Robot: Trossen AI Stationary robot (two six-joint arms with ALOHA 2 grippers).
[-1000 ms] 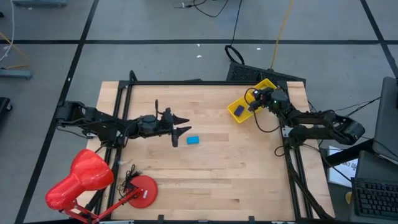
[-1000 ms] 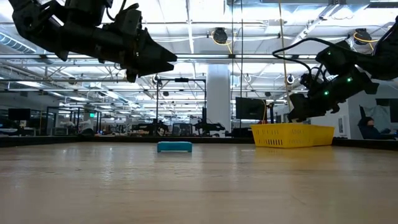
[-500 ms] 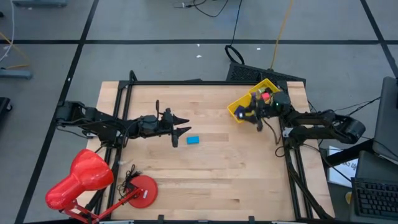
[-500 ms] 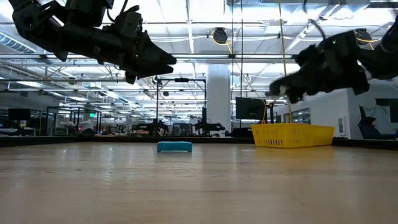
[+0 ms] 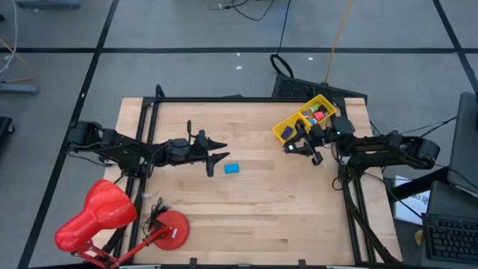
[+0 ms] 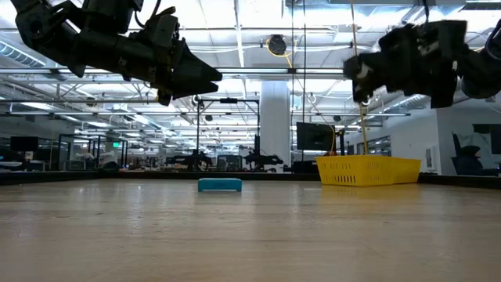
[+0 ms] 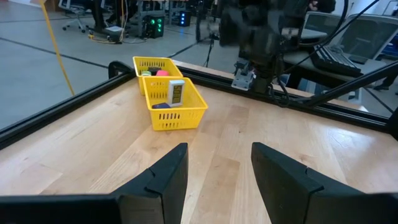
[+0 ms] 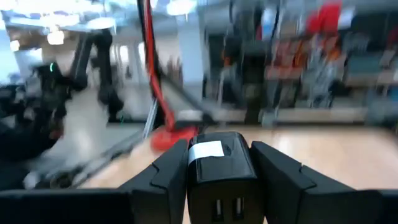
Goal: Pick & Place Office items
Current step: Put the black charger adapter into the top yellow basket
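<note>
A small blue piece lies flat on the wood near the table's middle. My left gripper hangs open above the table, just left of that piece and touching nothing. The yellow tray sits at the far right corner. It holds a white labelled box and pink, green and dark blue pieces. My right gripper is raised beside the tray's near end, shut on a black piece. My right gripper holds a black block with a white label between its two fingers, and the block fills the whole gap. The fingers run about level, pointing toward the table's left side. The block is lifted clear of the table and tray.
A big red desk lamp stands off the table's near left corner, its round base on the wood. A black frame runs along the table edges. Bare wood lies between the blue piece and the tray.
My right gripper has risen from low over the yellow tray. It has swung toward the table's near side and middle and turned level. The tray's contents, covered by the gripper before, now show. My left arm and the blue piece have kept still.
</note>
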